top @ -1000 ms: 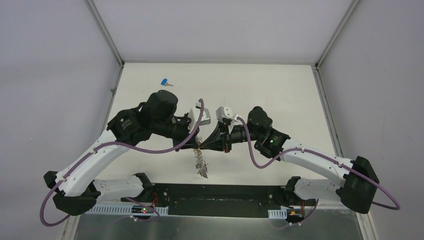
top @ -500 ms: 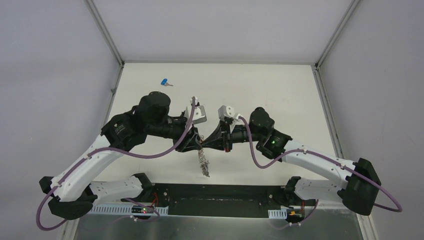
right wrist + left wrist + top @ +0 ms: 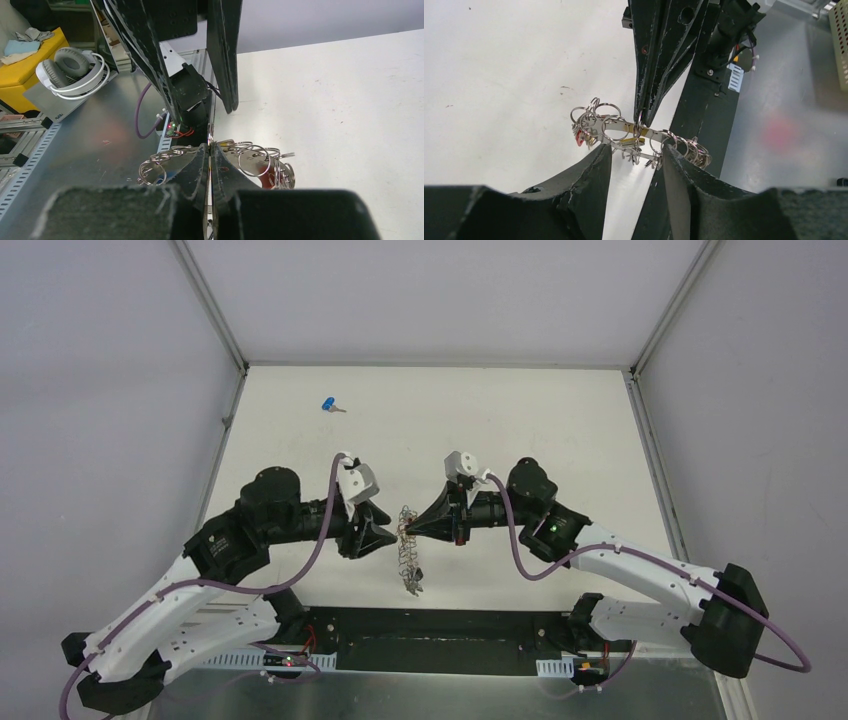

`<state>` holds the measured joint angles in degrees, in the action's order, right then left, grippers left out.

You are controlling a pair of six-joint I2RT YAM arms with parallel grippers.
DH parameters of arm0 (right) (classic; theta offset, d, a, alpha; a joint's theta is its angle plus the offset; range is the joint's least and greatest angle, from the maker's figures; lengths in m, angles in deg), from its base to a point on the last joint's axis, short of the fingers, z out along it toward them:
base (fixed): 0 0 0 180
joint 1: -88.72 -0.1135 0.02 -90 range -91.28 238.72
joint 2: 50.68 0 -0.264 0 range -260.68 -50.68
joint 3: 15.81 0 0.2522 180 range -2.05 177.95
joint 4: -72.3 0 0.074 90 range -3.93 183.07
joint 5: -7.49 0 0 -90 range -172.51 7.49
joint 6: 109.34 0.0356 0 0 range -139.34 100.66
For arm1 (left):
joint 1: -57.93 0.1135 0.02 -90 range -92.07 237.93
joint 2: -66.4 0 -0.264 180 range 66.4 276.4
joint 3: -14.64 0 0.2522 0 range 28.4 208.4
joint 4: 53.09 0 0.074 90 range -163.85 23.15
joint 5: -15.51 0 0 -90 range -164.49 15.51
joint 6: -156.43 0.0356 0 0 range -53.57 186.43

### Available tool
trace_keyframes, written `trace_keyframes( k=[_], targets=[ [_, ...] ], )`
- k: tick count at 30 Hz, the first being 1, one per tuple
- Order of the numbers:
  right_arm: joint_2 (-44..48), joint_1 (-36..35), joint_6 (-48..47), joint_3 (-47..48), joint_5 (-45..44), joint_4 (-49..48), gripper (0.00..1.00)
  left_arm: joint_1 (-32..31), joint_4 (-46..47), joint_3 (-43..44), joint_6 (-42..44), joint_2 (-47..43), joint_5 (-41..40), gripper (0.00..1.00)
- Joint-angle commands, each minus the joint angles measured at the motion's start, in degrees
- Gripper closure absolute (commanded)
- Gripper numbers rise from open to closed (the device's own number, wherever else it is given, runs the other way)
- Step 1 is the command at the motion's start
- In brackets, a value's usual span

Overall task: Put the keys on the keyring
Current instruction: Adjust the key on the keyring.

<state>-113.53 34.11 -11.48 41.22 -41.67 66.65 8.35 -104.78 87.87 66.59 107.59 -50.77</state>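
The keyring (image 3: 408, 555), a grey metal ring fringed with small silver rings, hangs over the table's near middle. My right gripper (image 3: 405, 530) is shut on its top edge, and the right wrist view shows the fingers (image 3: 200, 165) pinched together on the ring (image 3: 252, 157). My left gripper (image 3: 385, 537) is open and empty just left of the ring. In the left wrist view the ring (image 3: 609, 129) hangs just beyond my open left gripper (image 3: 636, 150). Red (image 3: 579, 139) and yellow (image 3: 628, 142) bits show on it. The blue key (image 3: 329, 405) lies alone at the far left.
The white table (image 3: 560, 420) is walled by grey panels on three sides. A black rail and metal ledge (image 3: 430, 640) run along the near edge. Off the table, white headphones (image 3: 75, 70) lie on a grey box beside a yellow case (image 3: 22, 62).
My left gripper has opened, close beside the keyring. The ring now hangs from my right gripper alone, which has barely moved.
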Motion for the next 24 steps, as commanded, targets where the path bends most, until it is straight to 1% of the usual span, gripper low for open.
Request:
trace_keyframes(
  k=[1, 5, 8, 14, 19, 21, 23, 24],
  targets=[
    [2.20, 0.21, 0.87, 0.51, 0.21, -6.04, 1.00, -0.60, 11.82, -6.17, -6.10, -3.45, -0.76, 0.58],
    [2.46, 0.21, 1.33, 0.09, 0.81, -7.19, 1.00, -0.58, 17.60, -10.54, -8.20, -4.85, 0.70, 0.60],
    [2.62, 0.21, 1.27, -0.02, 1.03, -7.21, 1.00, -0.60, 20.49, -12.10, -8.44, -4.78, 1.84, 0.60],
    [2.82, 0.20, 1.26, -0.11, 1.25, -7.21, 1.00, -0.45, 21.30, -12.45, -7.77, -5.33, 2.40, 0.62],
    [2.75, 0.21, 1.23, -0.08, 1.26, -7.21, 1.00, -0.04, 20.03, -12.24, -7.83, -6.35, 3.50, 0.61],
    [2.73, 0.16, 1.19, -0.11, 1.26, -7.21, 1.00, 0.22, 18.77, -11.13, -8.13, -5.60, 4.41, 0.59],
    [2.75, 0.19, 1.15, -0.26, 1.26, -7.21, 1.00, 0.52, 18.63, -10.29, -8.92, -4.57, 4.93, 0.54],
    [2.74, 0.20, 1.14, -0.28, 1.22, -7.21, 1.00, 0.75, 18.65, -9.84, -9.21, -4.31, 5.17, 0.53]
  ],
)
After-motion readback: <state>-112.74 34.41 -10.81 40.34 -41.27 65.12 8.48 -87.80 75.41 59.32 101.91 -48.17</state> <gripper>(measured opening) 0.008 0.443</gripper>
